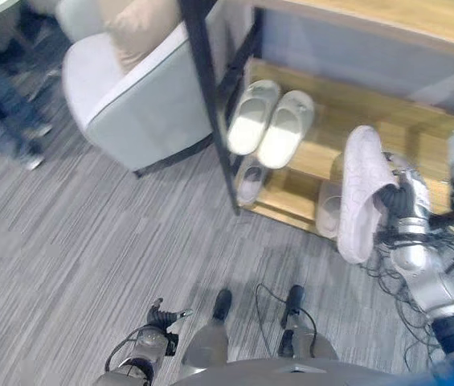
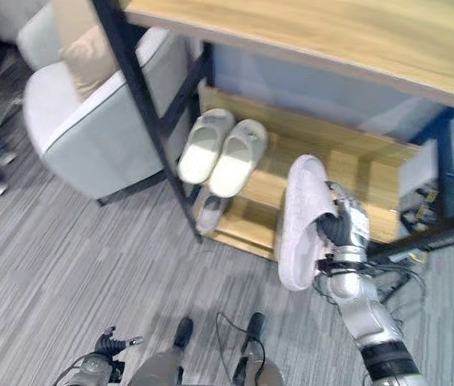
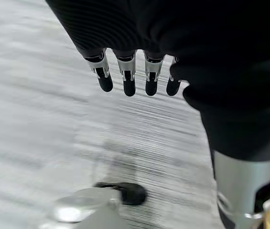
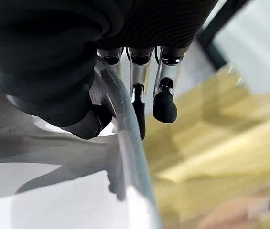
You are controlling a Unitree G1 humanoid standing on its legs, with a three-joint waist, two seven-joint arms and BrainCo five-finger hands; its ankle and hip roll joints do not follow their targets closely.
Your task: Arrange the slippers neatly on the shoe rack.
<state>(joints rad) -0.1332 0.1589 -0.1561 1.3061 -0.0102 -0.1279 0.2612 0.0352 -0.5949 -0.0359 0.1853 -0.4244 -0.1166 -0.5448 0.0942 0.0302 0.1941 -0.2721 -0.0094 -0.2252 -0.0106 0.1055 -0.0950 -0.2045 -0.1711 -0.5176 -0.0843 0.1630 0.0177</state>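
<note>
Left eye view: the right robot hand (image 1: pixel 403 201) at 3 o'clock grips a pale slipper (image 1: pixel 361 193) along its edge, fingers curled round the rim, so the slipper hangs on edge with its toe up, in front of the shoe rack (image 1: pixel 355 112). The step in hand looks like placing it. To do that well, I would turn it sole-down and bring it in low, toe toward the back, lining it up beside the single slipper (image 1: pixel 329 211) on the lower shelf just left of the hand, which looks like its mate. A white pair (image 1: pixel 271 121) sits neatly on the upper shelf at 12 o'clock, and one grey slipper (image 1: pixel 251 178) lies lower, by the black post (image 1: pixel 210 96). That post and the shelf edge above are what the hand could clip. The left robot hand (image 1: pixel 162 318) hangs idle at 6 o'clock.

Right eye view: the same scene; a grey armchair (image 2: pixel 90 121) stands at 10 o'clock, well apart from the work, and a tabletop (image 2: pixel 331 40) overhangs the rack.

Left wrist view: the left robot hand's fingers (image 3: pixel 127 78) hang straight and hold nothing, over grey carpet (image 3: pixel 29 119).

Right wrist view: fingers (image 4: pixel 166 95) and thumb pinch the slipper's rim, wood shelf beyond.
</note>
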